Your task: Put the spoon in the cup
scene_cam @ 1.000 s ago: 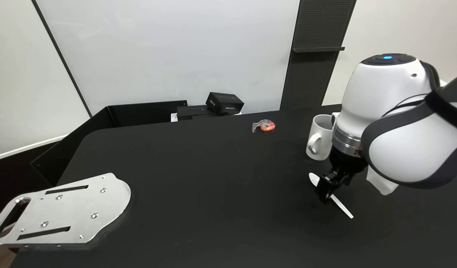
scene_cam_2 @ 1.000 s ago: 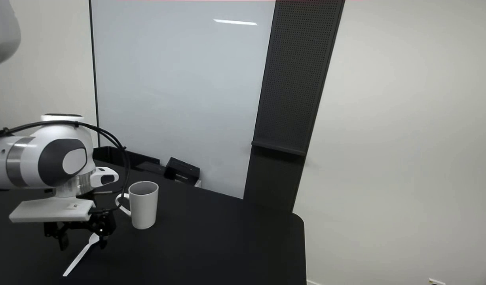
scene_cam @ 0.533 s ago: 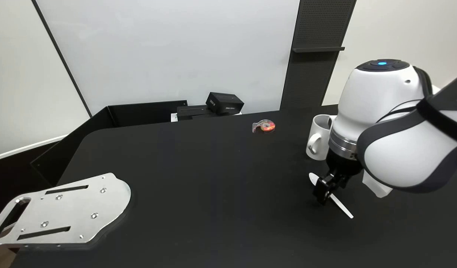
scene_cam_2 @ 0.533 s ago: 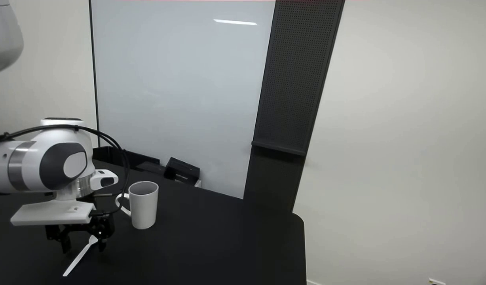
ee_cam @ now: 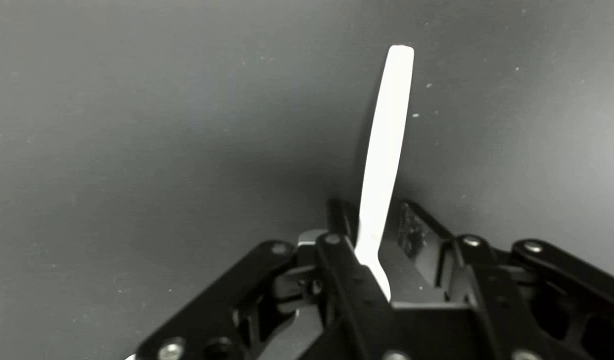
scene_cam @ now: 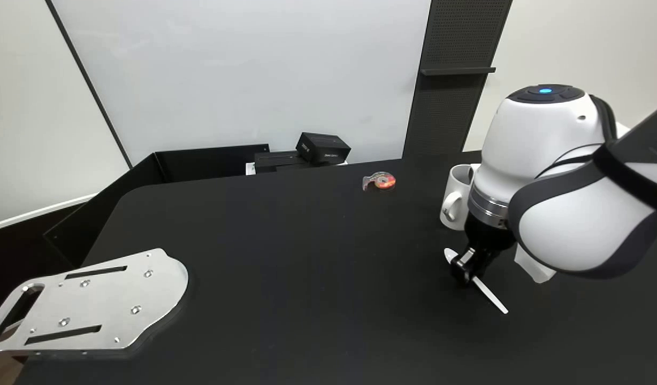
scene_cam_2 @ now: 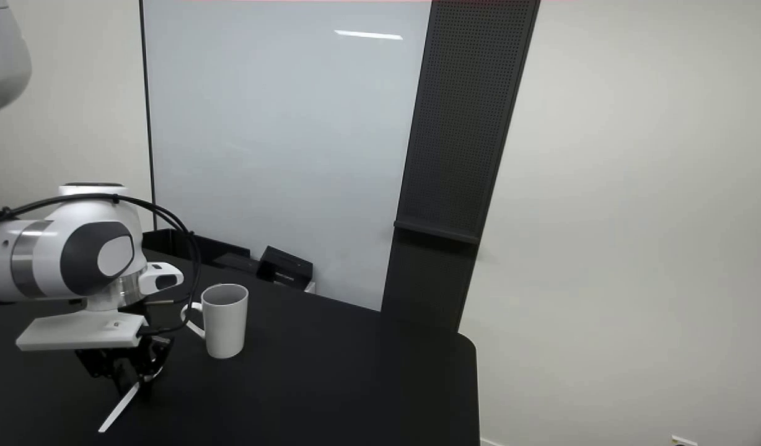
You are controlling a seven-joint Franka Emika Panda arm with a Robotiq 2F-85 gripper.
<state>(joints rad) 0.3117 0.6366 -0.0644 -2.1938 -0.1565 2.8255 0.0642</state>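
The white spoon (ee_cam: 387, 130) lies flat on the dark table, handle pointing away from the gripper in the wrist view. My gripper (ee_cam: 371, 206) is lowered around the spoon's neck, one finger on each side. A gap still shows between the spoon and the right-hand pad (ee_cam: 412, 232), so the jaws are partly closed but not on it. Part of the bowl is hidden behind the left finger. The white cup (scene_cam_2: 224, 325) stands upright just beyond the gripper, its handle to the side. In an exterior view the arm covers part of the cup (scene_cam: 455, 200).
A small tape dispenser (scene_cam: 381, 181) lies toward the far edge of the table. Black boxes (scene_cam: 323, 148) sit behind that edge. A flat silver metal plate (scene_cam: 109, 307) occupies the opposite side from the arm. A cable (scene_cam_2: 194, 266) loops from the wrist close to the cup.
The gripper has come down slightly over the spoon, and its fingers have moved from wide apart to much nearer each other. Spoon and cup have stayed in place.
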